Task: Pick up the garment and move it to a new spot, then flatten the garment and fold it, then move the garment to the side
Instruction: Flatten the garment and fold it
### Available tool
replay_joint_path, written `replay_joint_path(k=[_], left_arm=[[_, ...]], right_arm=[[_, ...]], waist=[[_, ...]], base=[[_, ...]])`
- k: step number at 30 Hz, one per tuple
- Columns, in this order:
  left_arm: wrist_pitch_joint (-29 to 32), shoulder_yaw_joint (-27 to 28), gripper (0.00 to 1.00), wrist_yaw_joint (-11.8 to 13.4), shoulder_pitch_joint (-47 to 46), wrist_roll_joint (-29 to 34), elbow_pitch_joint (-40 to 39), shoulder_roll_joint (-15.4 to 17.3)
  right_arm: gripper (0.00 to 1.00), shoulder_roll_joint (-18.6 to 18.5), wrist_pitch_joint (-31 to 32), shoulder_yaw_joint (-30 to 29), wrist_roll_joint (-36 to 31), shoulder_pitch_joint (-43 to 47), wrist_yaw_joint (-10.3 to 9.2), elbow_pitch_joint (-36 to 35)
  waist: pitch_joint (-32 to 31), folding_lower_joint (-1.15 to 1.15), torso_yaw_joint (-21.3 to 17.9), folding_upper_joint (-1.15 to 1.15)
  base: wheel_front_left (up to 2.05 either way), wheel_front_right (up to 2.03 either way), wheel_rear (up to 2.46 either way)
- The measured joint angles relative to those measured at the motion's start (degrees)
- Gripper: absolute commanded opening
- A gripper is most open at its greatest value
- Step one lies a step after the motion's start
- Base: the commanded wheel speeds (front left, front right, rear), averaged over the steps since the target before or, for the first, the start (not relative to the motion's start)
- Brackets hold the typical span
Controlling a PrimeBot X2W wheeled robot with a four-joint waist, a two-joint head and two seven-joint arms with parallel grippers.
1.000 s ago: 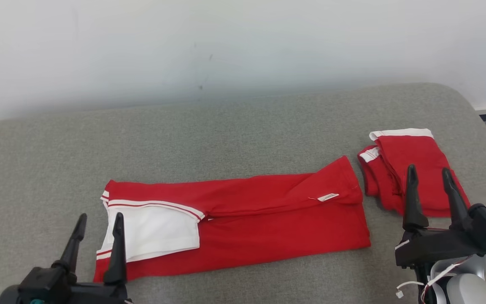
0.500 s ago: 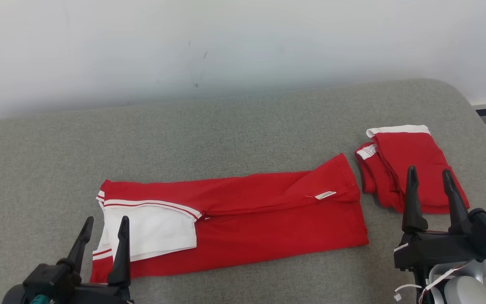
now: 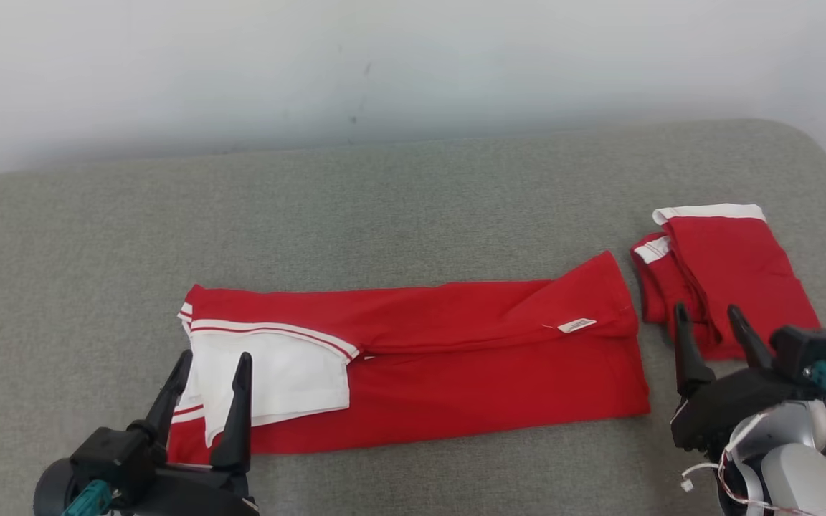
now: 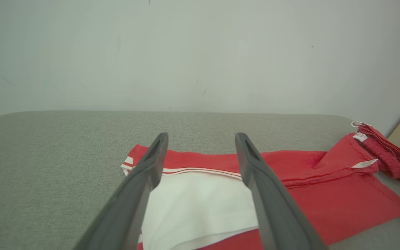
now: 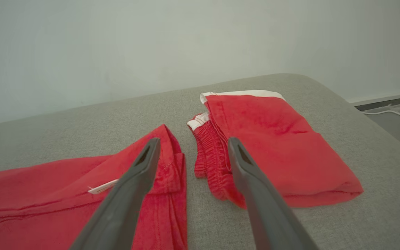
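Left tool (image 3: 214,355) has advanced over the white end of the garment (image 3: 456,358).

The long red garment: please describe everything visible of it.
The long red garment lies flat on the grey cushion, folded lengthwise into a band running left to right. It looks like soft cloth. Its left end shows a white panel with red-and-white striped trim; a small white label sits near its right end. The smaller folded red piece to its right lies apart from it.
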Motion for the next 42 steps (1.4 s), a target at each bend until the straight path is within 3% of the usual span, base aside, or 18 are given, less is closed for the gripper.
replay_joint_path(k=[7,20,31,42], left_arm=[[0.0,-0.7,1.0,-0.5,-0.3,-1.3,1.0,-0.7],[0.0,-1.2,1.0,-1.1,-0.3,-1.8,2.3,-1.0],[-0.3,-1.2,1.0,-1.5,-0.3,-2.2,3.1,-1.0],[-0.6,-1.4,1.0,-2.0,-1.5,-2.4,3.8,-1.3]], right_arm=[[1.0,-0.9,10.1,3.3,-0.7,-4.1,0.19,4.8],[1.0,-0.6,25.4,3.7,-2.8,-8.0,-1.74,8.1],[1.0,-0.3,33.3,0.1,-2.7,-8.2,-2.54,7.0],[1.0,0.2,36.5,-1.8,-3.4,-9.2,-2.6,3.1]], waist=[[1.0,0.0,2.3,0.0],[2.2,0.0,4.1,0.01],[2.8,-0.01,4.4,0.0],[4.2,-0.01,5.6,0.0]], base=[[0.0,0.0,0.0],[0.0,0.0,0.0],[0.0,0.0,0.0],[0.0,0.0,0.0]])
